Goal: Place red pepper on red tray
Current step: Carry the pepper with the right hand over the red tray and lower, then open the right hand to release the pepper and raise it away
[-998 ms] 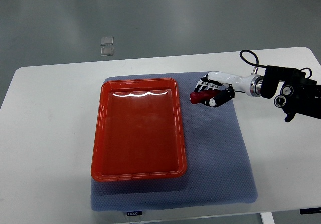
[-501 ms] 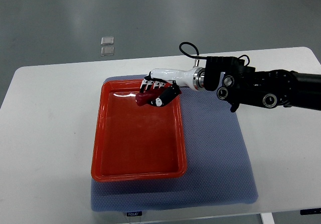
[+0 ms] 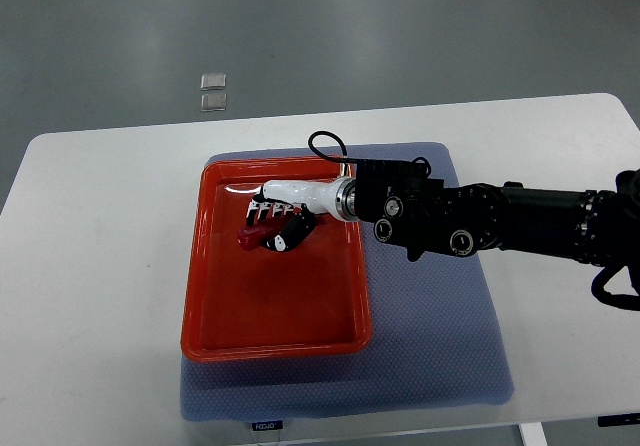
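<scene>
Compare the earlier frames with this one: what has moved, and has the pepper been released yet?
The right hand carried the red pepper leftward from above the blue mat, across the red tray's right rim, to over the tray's upper middle. The arm has stretched much further in from the right. No release: the fingers are still closed on the pepper. The tray, mat and table stayed as they were.
</scene>
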Tool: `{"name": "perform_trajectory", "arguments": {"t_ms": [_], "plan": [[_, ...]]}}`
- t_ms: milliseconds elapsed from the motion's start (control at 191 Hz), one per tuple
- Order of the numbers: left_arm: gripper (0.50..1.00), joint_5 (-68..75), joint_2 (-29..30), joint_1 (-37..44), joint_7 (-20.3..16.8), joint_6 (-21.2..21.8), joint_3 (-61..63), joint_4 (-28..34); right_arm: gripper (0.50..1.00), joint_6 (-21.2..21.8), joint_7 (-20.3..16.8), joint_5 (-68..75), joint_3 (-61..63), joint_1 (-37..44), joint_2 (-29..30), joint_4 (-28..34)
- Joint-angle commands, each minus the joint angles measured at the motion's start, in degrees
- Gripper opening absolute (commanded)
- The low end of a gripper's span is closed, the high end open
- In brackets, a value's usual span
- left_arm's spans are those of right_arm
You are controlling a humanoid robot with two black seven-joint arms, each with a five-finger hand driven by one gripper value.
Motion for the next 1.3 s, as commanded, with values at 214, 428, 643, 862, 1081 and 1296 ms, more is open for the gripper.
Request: {"name": "perform_trajectory", "arguments": {"t_ms": [214,428,643,862,1081,1296], "plan": [[1.000,0.0,0.0,0.1,0.0,0.0,-0.1,0.0,0.572,-1.0,0.4,-0.1,0.3,-2.1,0.0,-0.9],[1.000,-0.1,0.0,0.1,0.1,0.1,-0.2,0.1,0.754,-0.9,0.4,0.2,0.7,-2.1,0.0,-0.9],[1.000,-0.1,0.0,0.1,0.0,0.1,-0.2,0.2,0.795,-0.8,0.4,0.6,1.4,-1.8,0.0,-0.9],[1.000,-0.2,0.0,0.1,0.0,0.1,-0.2,0.3,0.809,-0.3,0.4,1.6,12.6,-1.9,0.0,-0.9],[1.000,-0.2,0.0,0.1,0.0,0.1,-0.2,0.4,0.815,0.0,1.2,12.0,31.5,-7.8,-3.9,-0.5],[1.000,-0.2,0.0,0.3,0.0,0.1,-0.2,0.8,0.864,-0.1,4.7,24.6,61.5,-20.4,-3.2,-0.6]]}}
